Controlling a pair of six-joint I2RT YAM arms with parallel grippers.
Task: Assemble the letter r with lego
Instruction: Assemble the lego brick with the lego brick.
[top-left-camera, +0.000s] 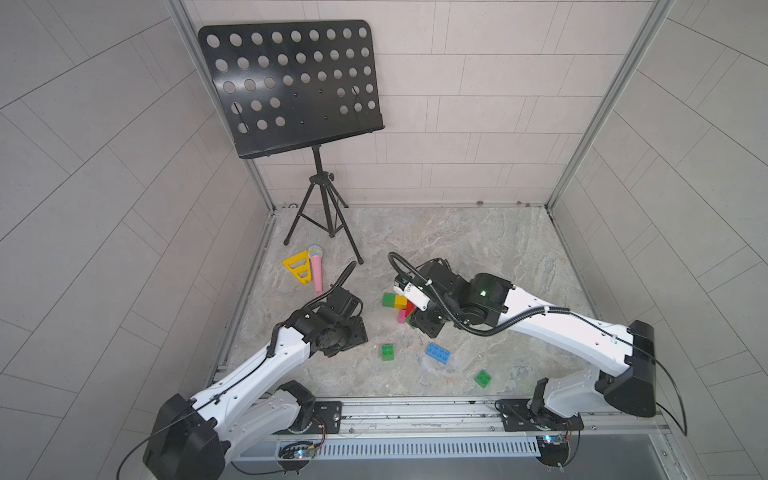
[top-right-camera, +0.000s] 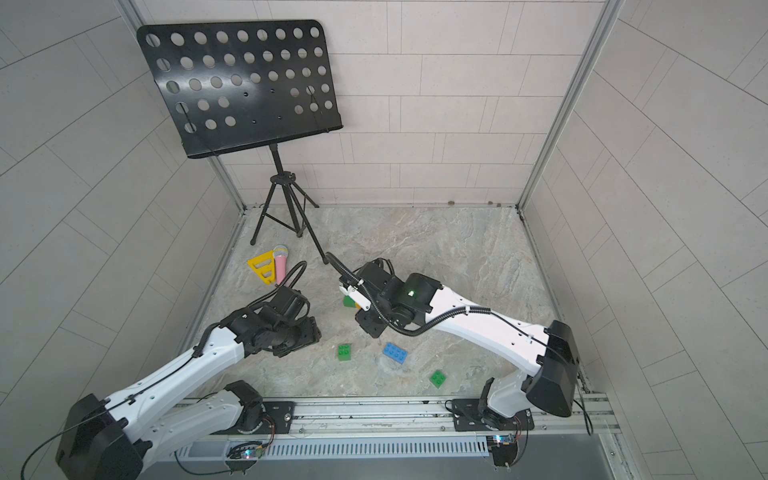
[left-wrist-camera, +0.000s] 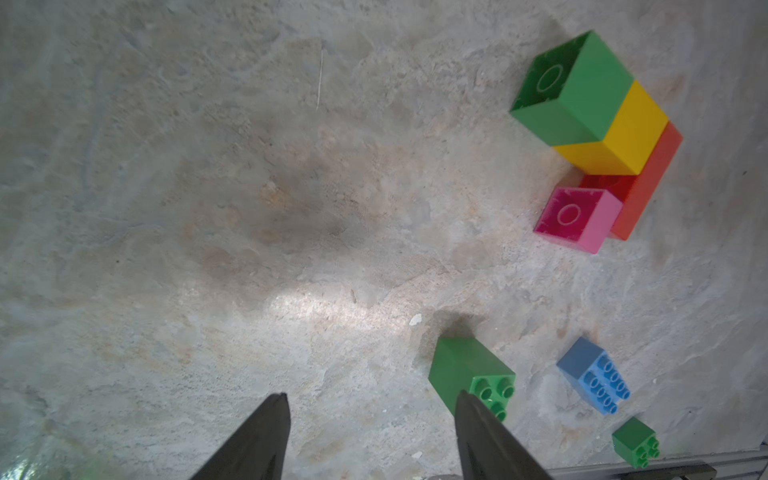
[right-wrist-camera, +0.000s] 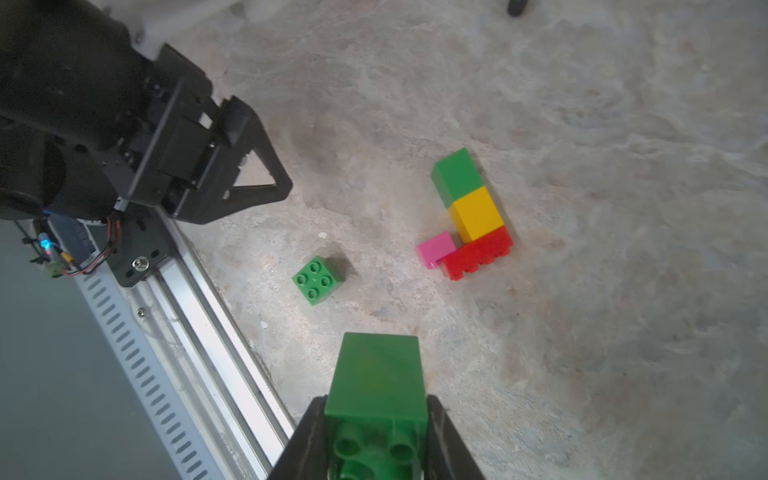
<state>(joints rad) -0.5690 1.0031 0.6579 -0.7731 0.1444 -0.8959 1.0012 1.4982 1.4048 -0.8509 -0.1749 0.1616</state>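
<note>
Looking at the right jaws first: they are closed on the held green brick (right-wrist-camera: 376, 390), gripping it by its side walls, with its studs turned back toward the wrist. In both top views these jaws hang over the part-built letter, and the arm covers some of it. The held brick is clear of that build, with bare surface (right-wrist-camera: 623, 124) between them.

The build lies flat on its side. The end green brick (right-wrist-camera: 457, 174) is joined to the yellow brick (right-wrist-camera: 478, 214), and the yellow is joined to the red brick (right-wrist-camera: 478, 253). The pink brick (right-wrist-camera: 436, 247) is pressed on the same face of the red one, just beside the yellow.

The left jaws stand open with nothing between them, and the wrist view shows only bare stone in the gap. One finger (left-wrist-camera: 486, 436) crosses in front of the loose green brick (left-wrist-camera: 465, 370), which stands studs up. Whether it touches, I cannot tell.

Past that brick the blue brick (left-wrist-camera: 594, 374) lies studs up on its own. The last green brick (left-wrist-camera: 636, 442) sits nearest the front rail (top-left-camera: 415, 409), well apart from the build.

At the far left corner of the surface stands a black music stand (top-left-camera: 286, 87). A yellow triangle (top-left-camera: 297, 268) and a pink microphone (top-left-camera: 316, 270) lie touching near its feet.
</note>
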